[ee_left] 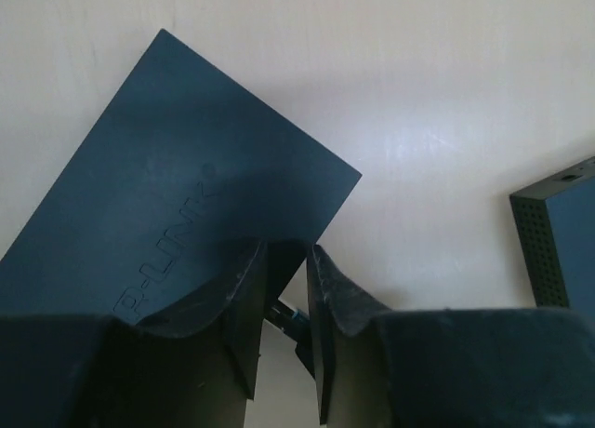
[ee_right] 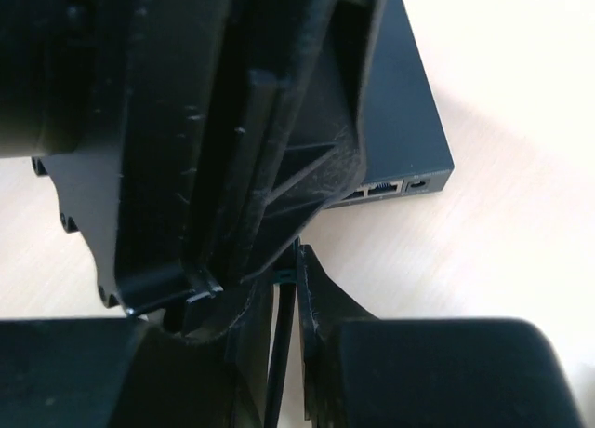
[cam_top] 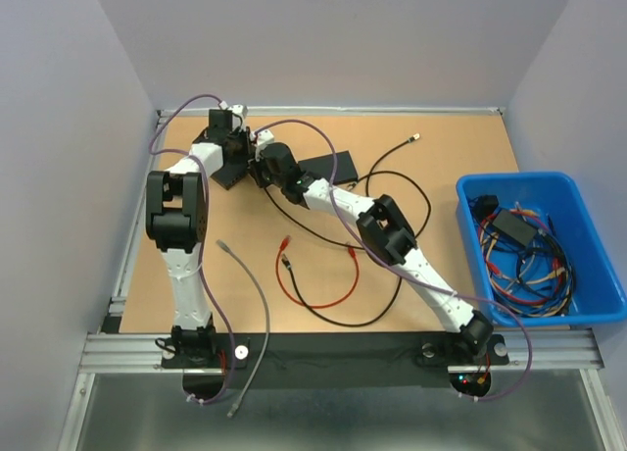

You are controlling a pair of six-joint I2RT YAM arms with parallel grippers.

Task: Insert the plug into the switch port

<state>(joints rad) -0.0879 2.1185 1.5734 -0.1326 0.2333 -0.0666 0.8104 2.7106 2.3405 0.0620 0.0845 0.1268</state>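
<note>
Plug (ee_right: 282, 276) at the very tips of the right gripper (ee_right: 286, 281), its end in a port of the switch (ee_right: 400, 102). Clamped on the black cable (ee_right: 277, 363) just behind the plug, fingers nearly together with only the thin cable between them. Switch at the far left of the table (cam_top: 451, 147), port face turned toward the right wrist camera, much of its body hidden in that view behind the left gripper (ee_left: 288, 253). From the left wrist, lies just beyond the fingertips, raised lettering on its top, one corner pointing right, its edge running down into the narrow gap between the fingers. Cannot tell whether the left gripper pinches that edge or merely stands over it; jaws close together, a small bluish piece low in the gap. Second dark box (cam_top: 328, 165) just right of both grippers, flat on the table. Nearer, in the middle, loops of red cable (cam_top: 355, 273) and black wire (cam_top: 348, 324). Grey cable (cam_top: 263, 299) running from the middle left down past the near edge. Blue bin (cam_top: 519, 176) at the right edge, full of tangled cables.
</note>
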